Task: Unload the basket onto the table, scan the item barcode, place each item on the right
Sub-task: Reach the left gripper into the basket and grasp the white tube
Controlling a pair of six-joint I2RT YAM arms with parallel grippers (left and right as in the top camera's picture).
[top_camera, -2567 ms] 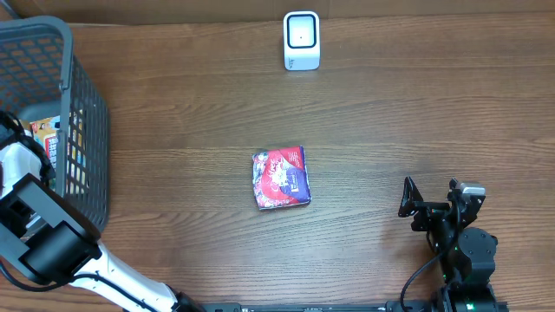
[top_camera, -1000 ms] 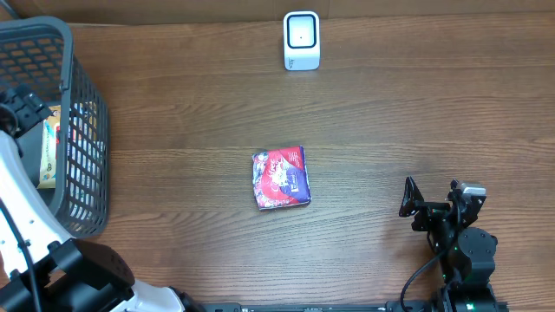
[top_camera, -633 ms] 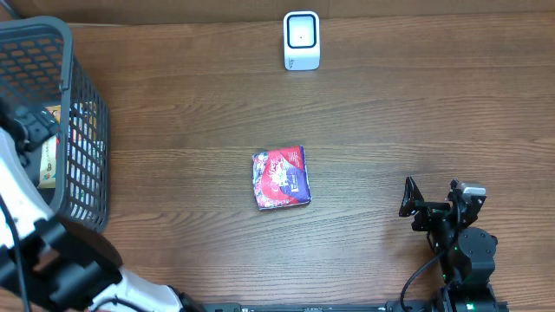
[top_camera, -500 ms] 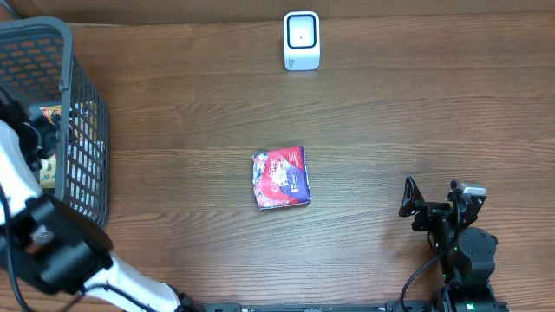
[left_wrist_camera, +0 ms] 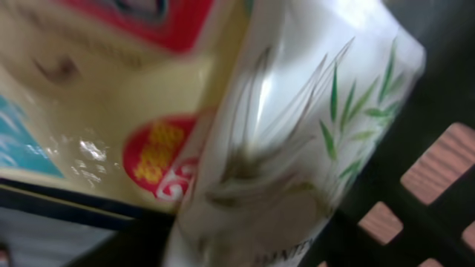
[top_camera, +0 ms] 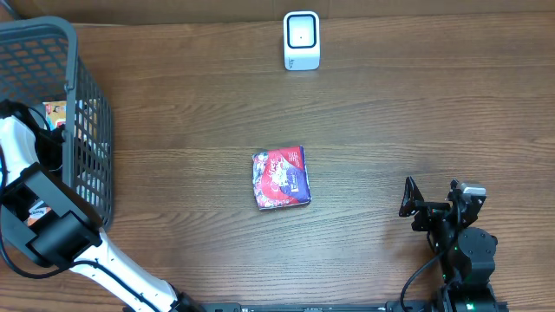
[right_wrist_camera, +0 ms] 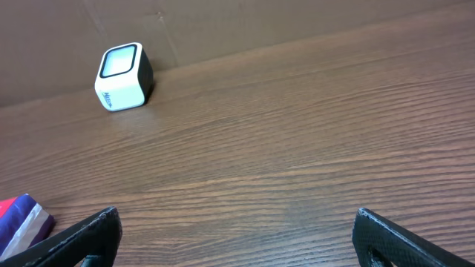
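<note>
Packets (left_wrist_camera: 297, 148) in mesh basket (top_camera: 91, 147)

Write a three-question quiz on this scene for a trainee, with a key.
1. True or false: the red packet lies inside the basket.
2. Where does the white scanner stand? A: at the far edge of the table. B: inside the basket. C: on top of the red packet.
3. Fill in the blank: the right fingers stand ____ with nothing between them.
Key: 1 false; 2 A; 3 open.
</note>
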